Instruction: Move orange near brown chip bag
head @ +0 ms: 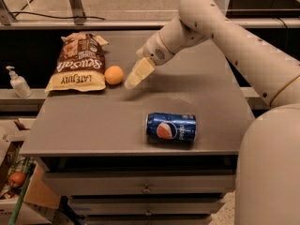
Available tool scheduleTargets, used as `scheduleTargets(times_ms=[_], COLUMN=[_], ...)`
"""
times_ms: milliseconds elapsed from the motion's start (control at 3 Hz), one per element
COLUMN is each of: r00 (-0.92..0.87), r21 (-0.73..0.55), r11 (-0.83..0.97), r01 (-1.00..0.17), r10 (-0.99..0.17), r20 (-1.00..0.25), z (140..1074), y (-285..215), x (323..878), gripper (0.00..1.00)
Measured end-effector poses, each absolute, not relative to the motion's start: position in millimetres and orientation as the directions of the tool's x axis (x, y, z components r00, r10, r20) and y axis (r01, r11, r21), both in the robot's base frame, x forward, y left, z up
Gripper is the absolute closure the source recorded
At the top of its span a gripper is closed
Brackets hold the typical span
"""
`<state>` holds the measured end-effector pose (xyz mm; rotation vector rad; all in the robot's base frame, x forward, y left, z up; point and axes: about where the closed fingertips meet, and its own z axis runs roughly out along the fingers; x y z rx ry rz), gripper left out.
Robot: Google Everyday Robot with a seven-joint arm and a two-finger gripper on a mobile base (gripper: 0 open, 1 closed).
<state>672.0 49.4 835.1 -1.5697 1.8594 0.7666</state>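
Note:
The orange (pixel 114 75) rests on the grey table (pixel 117 121), touching or almost touching the right edge of the brown chip bag (pixel 79 62), which lies flat at the back left. My gripper (pixel 131 82) hangs just right of the orange, a little apart from it, tips low over the table. It is open and holds nothing.
A blue Pepsi can (pixel 171 127) lies on its side near the table's front edge. A soap bottle (pixel 18 82) stands on a shelf to the left. A reddish fruit (pixel 16 178) lies in a box on the floor at lower left. My arm spans the back right.

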Motion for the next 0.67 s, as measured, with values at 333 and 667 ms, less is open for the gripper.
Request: scheduleTargets(times_ms=[333,667], r00=[-0.149,-0.156], r21=[0.049,0.042], r11=[0.169,0.187], r01=[-0.984,-0.981], r10=[-0.654,-0.653], r20=[-0.741,-0.741], z=[836,838], y=[28,12], x=[678,681], gripper=[0.00,0.00])
